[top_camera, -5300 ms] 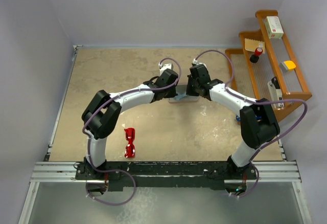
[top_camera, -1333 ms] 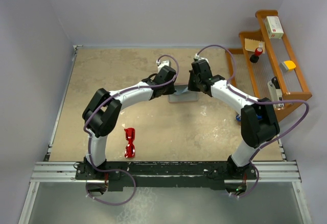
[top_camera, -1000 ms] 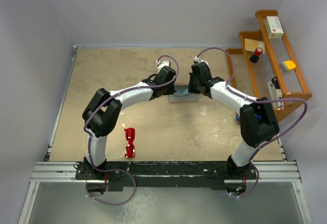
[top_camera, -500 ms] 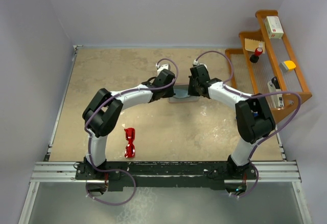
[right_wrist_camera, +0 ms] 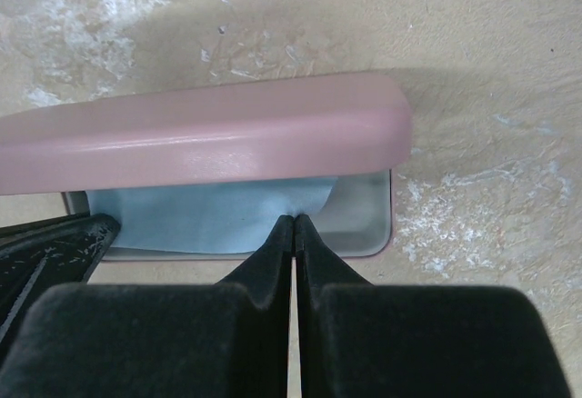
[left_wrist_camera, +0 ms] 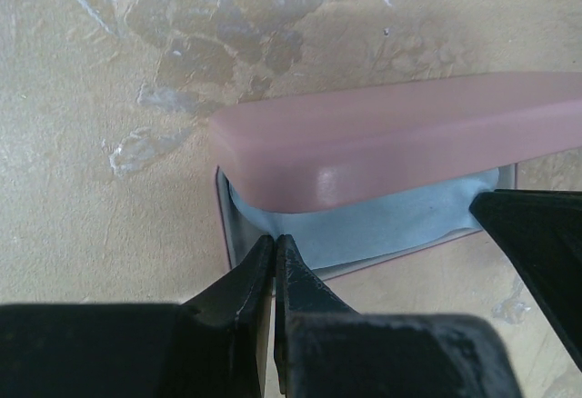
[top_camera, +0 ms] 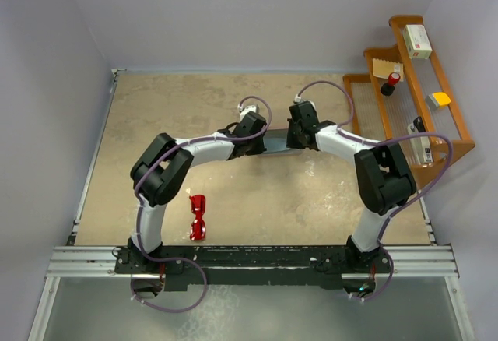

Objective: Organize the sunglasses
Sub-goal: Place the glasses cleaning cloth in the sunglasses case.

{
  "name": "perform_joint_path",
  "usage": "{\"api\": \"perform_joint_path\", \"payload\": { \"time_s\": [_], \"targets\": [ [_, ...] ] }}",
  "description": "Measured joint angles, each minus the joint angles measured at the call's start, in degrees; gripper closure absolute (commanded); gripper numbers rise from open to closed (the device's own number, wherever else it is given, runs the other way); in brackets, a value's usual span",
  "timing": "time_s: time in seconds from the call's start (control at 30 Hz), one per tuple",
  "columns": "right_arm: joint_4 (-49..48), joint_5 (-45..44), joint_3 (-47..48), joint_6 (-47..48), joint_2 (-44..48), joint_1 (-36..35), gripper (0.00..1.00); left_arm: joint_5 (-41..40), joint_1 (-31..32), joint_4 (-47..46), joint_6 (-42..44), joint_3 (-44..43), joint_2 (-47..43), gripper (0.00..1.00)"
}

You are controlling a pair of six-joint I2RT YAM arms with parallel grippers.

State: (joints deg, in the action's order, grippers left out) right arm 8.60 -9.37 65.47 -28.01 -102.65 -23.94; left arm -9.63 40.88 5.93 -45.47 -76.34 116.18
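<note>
The red sunglasses (top_camera: 198, 216) lie folded on the table near the left arm's base, far from both grippers. At mid-table stands the open pink case (top_camera: 276, 142), its lid (left_wrist_camera: 400, 148) raised over the grey tray (right_wrist_camera: 368, 221). A light blue cloth (left_wrist_camera: 382, 225) lies in the tray under the lid. My left gripper (left_wrist_camera: 274, 239) is shut on the cloth's left corner. My right gripper (right_wrist_camera: 294, 219) is shut on the cloth (right_wrist_camera: 200, 216) near its right end, where the fabric puckers. Each wrist view shows the other gripper's black finger at its edge.
A wooden rack (top_camera: 451, 135) stands at the right edge with a white box (top_camera: 418, 40), a red-capped bottle (top_camera: 389, 82) and a yellow item (top_camera: 440, 100). Walls close the left, back and right. A metal rail (top_camera: 249, 259) runs along the near edge.
Both grippers have come down closer to the case with the cloth between them. The right arm's elbow has swung left and the left arm's elbow right. The sunglasses have not moved.
</note>
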Motion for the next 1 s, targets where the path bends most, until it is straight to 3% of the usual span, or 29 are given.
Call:
{"api": "perform_joint_path", "payload": {
  "time_s": [1.0],
  "targets": [
    [-0.26, -0.13, -0.87, 0.59, -1.27, 0.76, 1.0, 1.79, 0.02, -1.62, -0.48, 0.33, 1.38, 1.0]
  ]
}}
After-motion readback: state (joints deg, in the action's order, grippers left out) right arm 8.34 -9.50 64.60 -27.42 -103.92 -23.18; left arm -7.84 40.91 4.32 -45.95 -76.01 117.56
